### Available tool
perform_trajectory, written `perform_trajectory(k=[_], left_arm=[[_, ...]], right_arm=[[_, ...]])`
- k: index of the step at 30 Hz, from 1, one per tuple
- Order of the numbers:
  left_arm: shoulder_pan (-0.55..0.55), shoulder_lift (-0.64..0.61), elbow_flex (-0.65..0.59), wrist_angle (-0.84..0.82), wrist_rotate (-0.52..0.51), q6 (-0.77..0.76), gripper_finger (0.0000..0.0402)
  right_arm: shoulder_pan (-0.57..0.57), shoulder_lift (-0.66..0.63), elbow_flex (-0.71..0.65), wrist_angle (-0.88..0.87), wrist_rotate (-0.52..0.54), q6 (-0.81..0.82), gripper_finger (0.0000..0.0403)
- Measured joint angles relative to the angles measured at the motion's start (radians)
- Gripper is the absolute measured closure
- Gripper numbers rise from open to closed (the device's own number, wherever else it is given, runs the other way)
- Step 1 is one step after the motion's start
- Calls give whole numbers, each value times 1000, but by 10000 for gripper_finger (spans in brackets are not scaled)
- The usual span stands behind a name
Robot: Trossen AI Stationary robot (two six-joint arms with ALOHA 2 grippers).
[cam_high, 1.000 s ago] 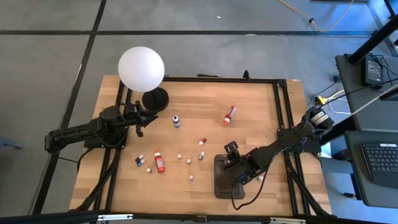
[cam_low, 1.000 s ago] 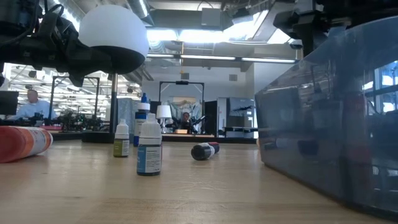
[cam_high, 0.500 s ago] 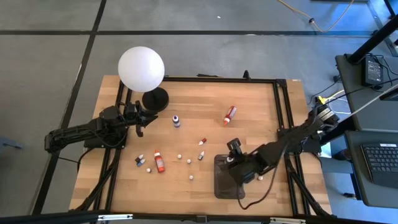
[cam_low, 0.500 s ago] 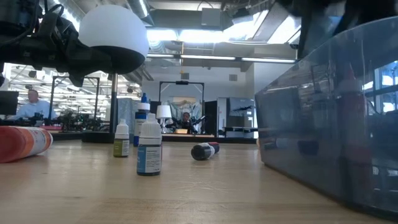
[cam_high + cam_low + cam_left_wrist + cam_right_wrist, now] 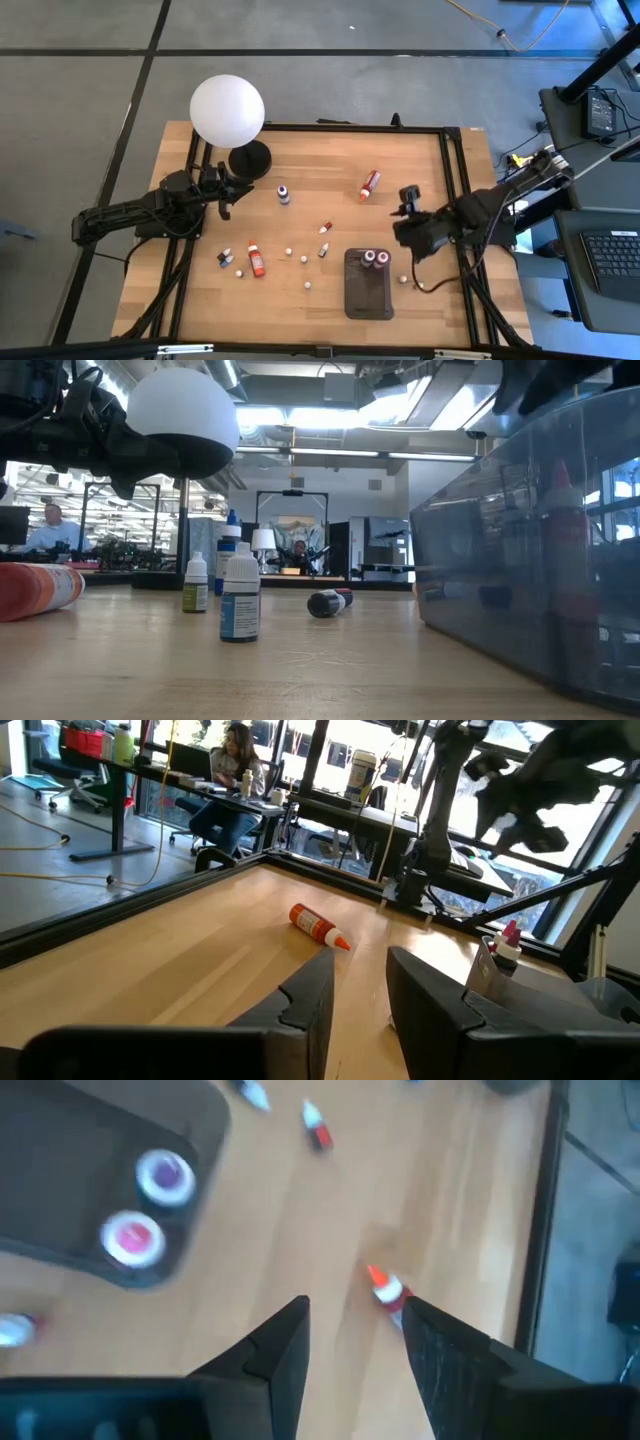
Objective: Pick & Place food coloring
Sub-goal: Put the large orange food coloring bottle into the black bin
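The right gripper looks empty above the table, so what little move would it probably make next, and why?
Probably a short reach toward the orange-tipped bottle lying just beyond it. The right gripper is open and holds nothing, two bottles already stand in the dark tray, and that bottle shows between its fingers in the right wrist view.

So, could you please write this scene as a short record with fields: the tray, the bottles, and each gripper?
tray: dark grey tray near the table's front edge, holding two upright bottles at its far end
loose bottles: orange-red bottle lying down mid-table; red bottle lying at the left; several small ones between them
right gripper: raised above the table, right of the tray, jaws apart, nothing held
left gripper: waiting near the lamp base, holding nothing
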Motion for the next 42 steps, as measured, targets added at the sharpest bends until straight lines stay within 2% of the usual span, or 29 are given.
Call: perform_trajectory(k=[5, 8, 12, 17, 21, 25, 42], left_arm=[[0, 0, 0, 0, 0, 0, 309], [0, 0, 0, 0, 0, 2, 307], [0, 0, 0, 0, 0, 32, 307], [0, 0, 0, 0, 0, 43, 307], [0, 0, 0, 0, 0, 44, 307], [0, 0, 0, 0, 0, 44, 310], [0, 0, 0, 0, 0, 44, 307]], right_arm=[[-129, -57, -131, 150, 18, -95, 242], [-230, -59, -183, 255, -15, -172, 240], [-382, -59, -218, 359, -176, -290, 241], [-553, -59, -219, 386, -418, -404, 241], [-639, -59, -219, 402, -489, -508, 240], [-677, -59, -219, 424, -492, -565, 242], [-681, -58, -219, 427, -493, -503, 238]])
